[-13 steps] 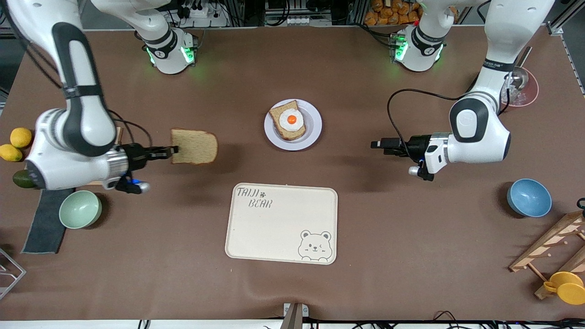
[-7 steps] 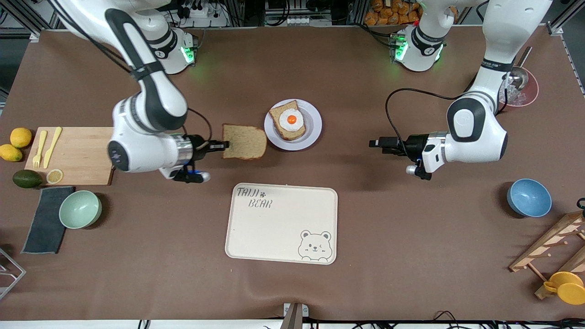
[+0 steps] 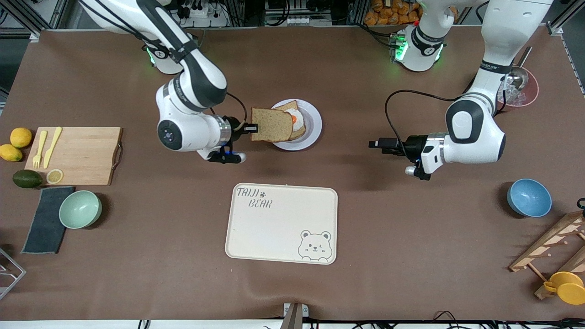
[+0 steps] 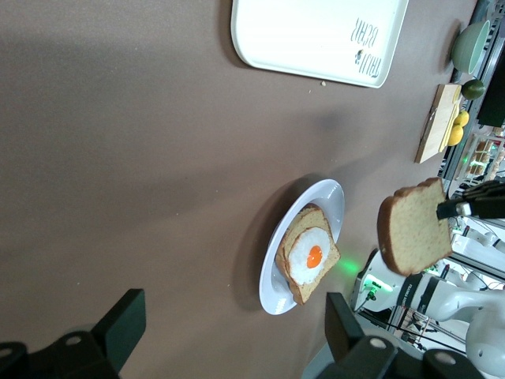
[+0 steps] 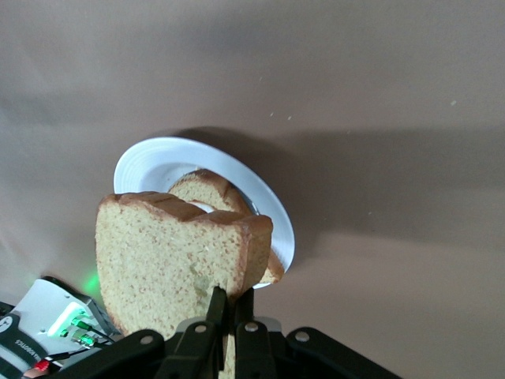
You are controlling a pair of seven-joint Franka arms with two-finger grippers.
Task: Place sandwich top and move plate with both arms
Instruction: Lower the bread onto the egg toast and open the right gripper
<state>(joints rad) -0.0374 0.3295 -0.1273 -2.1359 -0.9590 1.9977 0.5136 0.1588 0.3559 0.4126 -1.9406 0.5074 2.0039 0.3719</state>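
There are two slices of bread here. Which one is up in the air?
The plain brown slice, pinched by its edge in the right gripper above the plate. The other slice lies on that plate with a fried egg on top.

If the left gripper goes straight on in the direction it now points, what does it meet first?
Probably the plate with the egg-topped slice; bare table lies between. The left gripper is open and hangs above the table, so its height is unclear. It might instead meet the sandwich top held by the right gripper.
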